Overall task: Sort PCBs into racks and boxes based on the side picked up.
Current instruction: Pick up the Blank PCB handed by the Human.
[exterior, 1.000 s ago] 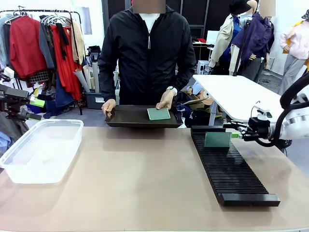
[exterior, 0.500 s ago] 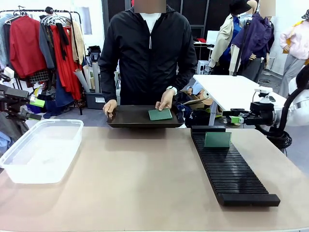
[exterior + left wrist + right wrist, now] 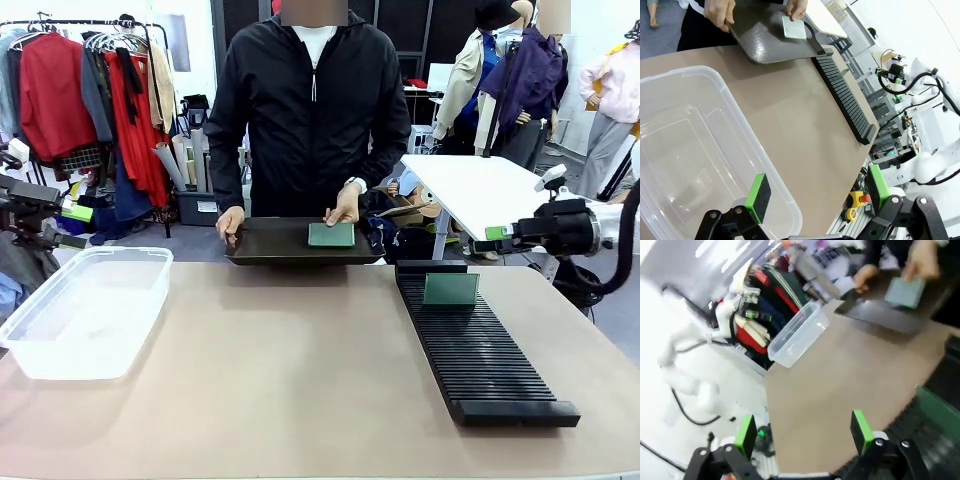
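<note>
My right gripper [image 3: 496, 234] hangs off to the right of the rack [image 3: 490, 360], near its far end, jaws spread wide and empty. My left gripper [image 3: 817, 191] is wide open too, gripping nothing, above the near rim of the clear box [image 3: 700, 150]. One circuit board [image 3: 450, 289] stands upright in a far slot of the rack. A second circuit board [image 3: 331, 234] lies flat on the dark tray [image 3: 270, 243], which the person holds at the table's far edge.
</note>
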Tool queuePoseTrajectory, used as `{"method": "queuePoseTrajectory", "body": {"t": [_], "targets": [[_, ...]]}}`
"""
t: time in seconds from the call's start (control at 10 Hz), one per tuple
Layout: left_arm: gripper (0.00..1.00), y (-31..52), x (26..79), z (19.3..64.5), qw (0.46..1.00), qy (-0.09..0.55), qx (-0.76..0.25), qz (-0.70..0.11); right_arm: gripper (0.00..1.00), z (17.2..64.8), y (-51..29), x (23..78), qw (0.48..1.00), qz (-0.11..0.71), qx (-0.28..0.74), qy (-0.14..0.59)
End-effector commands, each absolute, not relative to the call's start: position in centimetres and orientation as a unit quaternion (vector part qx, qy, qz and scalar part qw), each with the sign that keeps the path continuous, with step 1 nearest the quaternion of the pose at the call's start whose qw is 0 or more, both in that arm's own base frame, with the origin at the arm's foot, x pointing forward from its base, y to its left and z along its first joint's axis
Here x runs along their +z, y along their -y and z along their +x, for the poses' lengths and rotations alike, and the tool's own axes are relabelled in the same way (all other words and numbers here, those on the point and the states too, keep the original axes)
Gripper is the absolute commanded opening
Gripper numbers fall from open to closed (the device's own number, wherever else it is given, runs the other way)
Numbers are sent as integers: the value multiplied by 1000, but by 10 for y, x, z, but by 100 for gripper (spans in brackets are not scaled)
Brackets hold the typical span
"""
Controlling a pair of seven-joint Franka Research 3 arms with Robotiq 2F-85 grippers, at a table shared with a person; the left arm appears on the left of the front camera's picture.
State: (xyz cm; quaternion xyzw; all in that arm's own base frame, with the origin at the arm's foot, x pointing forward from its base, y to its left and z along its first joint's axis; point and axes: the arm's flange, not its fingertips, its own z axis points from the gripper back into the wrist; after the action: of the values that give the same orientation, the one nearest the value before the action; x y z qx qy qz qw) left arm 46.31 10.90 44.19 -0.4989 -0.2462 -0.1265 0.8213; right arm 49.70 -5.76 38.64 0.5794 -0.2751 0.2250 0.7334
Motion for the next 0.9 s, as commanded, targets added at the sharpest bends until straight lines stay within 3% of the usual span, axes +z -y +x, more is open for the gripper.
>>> {"method": "queuePoseTrajectory", "body": {"t": [0.0,0.3,0.8], "targets": [[100,-109,444,462,821,245,-125,-499,100,484,49,400,757,592,146,236],[100,-109,444,462,821,245,-125,-499,100,466,39,400,759,603,97,225],[100,-109,444,462,821,245,-125,-499,100,478,53,392,762,597,129,216]]}}
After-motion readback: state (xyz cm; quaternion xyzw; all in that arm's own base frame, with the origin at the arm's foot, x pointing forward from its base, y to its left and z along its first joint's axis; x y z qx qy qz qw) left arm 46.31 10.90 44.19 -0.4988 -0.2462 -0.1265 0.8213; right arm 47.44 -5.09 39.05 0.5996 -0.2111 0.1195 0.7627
